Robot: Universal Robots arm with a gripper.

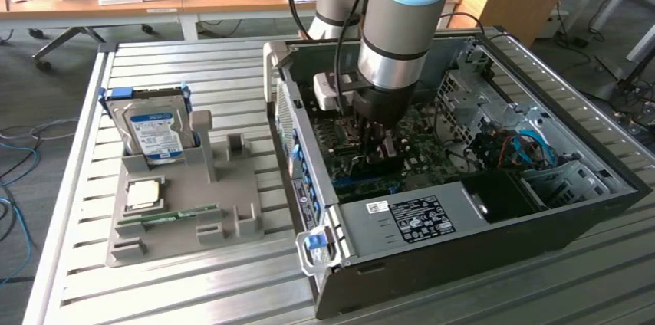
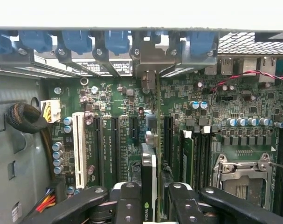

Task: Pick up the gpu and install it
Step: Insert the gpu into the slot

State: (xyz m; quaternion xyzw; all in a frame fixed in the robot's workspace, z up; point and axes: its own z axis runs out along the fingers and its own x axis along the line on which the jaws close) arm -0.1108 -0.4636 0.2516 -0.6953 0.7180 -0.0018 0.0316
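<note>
Reaching down into the open black desktop computer case, the grey-and-pale-blue robot arm has its black two-fingered gripper pinched on the gpu, a thin green circuit card with a dark face, held on edge between the jaws. In the wrist view the card runs away from the fingers across the green motherboard toward the row of blue plastic slot clips at the case's rear wall, with its silver metal bracket already up among them. It seems to sit over or in one of the black expansion slots (whether the edge connector is fully seated I cannot tell).

The risk I see is misalignment: if the card leans or sits a slot over, pressing could jam the connector or flex the board. The bracket might also catch on the rear frame. Outside the case, the silver hard drive with a blue-white label stands in the grey parts holder.
</note>
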